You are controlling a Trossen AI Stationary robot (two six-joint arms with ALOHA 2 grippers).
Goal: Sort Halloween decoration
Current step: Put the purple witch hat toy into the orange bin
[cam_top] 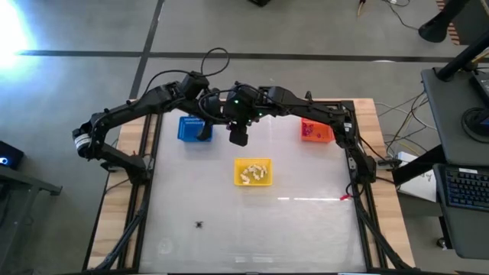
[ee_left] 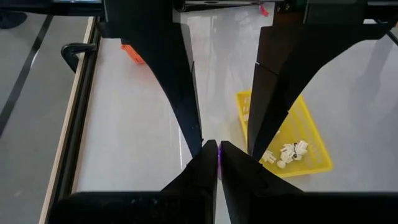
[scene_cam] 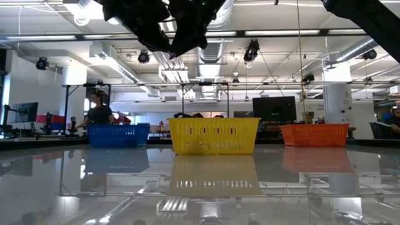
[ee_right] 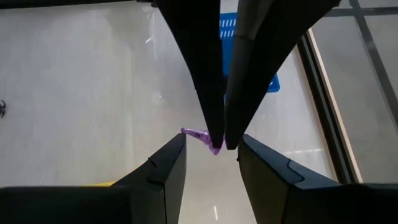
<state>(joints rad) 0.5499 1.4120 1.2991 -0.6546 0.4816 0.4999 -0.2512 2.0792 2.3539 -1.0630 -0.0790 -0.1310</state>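
From above, both arms met over the far middle of the table (cam_top: pixel 306 229), between the blue basket (cam_top: pixel 192 127) and the orange basket (cam_top: pixel 316 131). The two grippers sat too close together there to tell apart. The yellow basket (cam_top: pixel 252 172) stood nearer the table's centre with cream trinkets (cam_top: pixel 254 174) inside, and one black spidery trinket (cam_top: pixel 199 224) lay alone on the near left of the table.

At table height, the two dark grippers hung together high above the yellow basket, a speck of purple showing at their tips.

The left wrist camera showed the left gripper (ee_left: pixel 218 155) with its fingers pressed together on a purple trinket (ee_left: pixel 218 154), of which only a thin sliver was visible. The other arm's fingers reached in from opposite, spread to either side of those tips.

The right wrist camera showed the right gripper (ee_right: pixel 211 152) with its fingers apart and holding nothing, while the left arm's closed tips pinched the purple trinket between them, one end sticking out sideways.
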